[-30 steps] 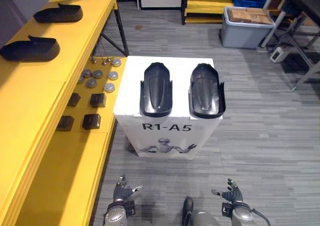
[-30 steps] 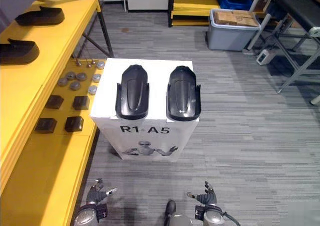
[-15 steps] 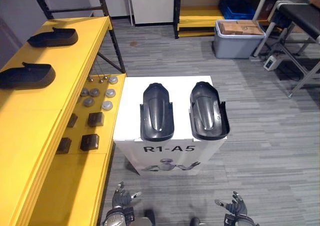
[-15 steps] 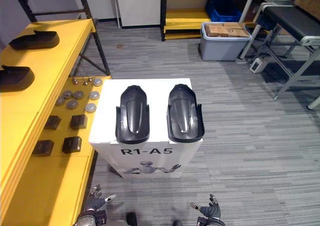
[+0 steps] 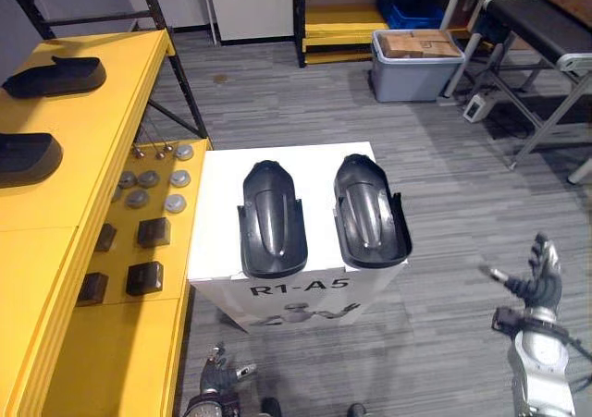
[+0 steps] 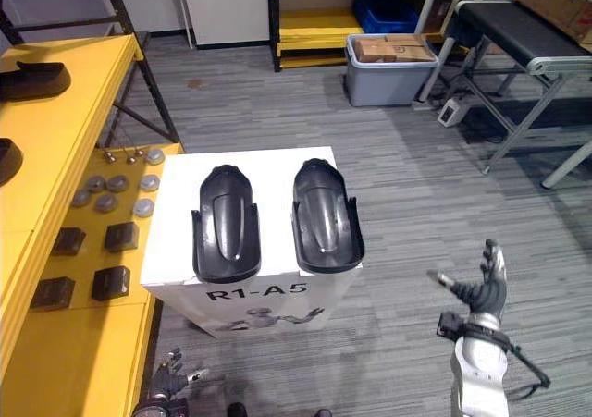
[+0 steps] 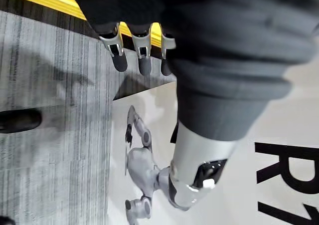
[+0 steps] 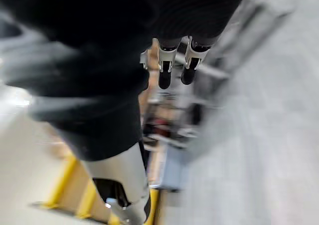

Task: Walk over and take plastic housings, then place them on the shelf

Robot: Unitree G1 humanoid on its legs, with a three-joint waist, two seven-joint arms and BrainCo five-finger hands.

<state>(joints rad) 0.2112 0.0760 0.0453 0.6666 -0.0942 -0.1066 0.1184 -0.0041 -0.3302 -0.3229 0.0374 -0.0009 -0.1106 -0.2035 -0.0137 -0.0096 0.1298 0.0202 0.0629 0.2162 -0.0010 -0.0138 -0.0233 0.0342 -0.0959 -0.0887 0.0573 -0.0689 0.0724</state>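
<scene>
Two black plastic housings lie side by side on a white box (image 5: pixel 215 190): the left housing (image 5: pixel 271 218) and the right housing (image 5: pixel 369 211). Two more black housings rest on the yellow shelf's top board (image 5: pixel 88 140), one far (image 5: pixel 54 76) and one nearer (image 5: pixel 26 154). My right hand (image 5: pixel 539 278) is raised to the right of the box, fingers straight, holding nothing. My left hand (image 5: pixel 219 382) hangs low in front of the box, fingers relaxed and empty; its wrist view shows the fingers (image 7: pixel 142 50) before the box's printed front.
The shelf's lower board (image 5: pixel 125 334) carries several grey discs (image 5: pixel 146 178) and dark blocks (image 5: pixel 143 276). A grey bin (image 5: pixel 414 58) with cardboard stands behind, beside a metal-framed bench (image 5: pixel 532 47). Grey carpet floor lies to the right of the box.
The camera has shifted, so the box sits nearer and lower left. My right hand has risen from the bottom edge up to the right side. The left hand stays low.
</scene>
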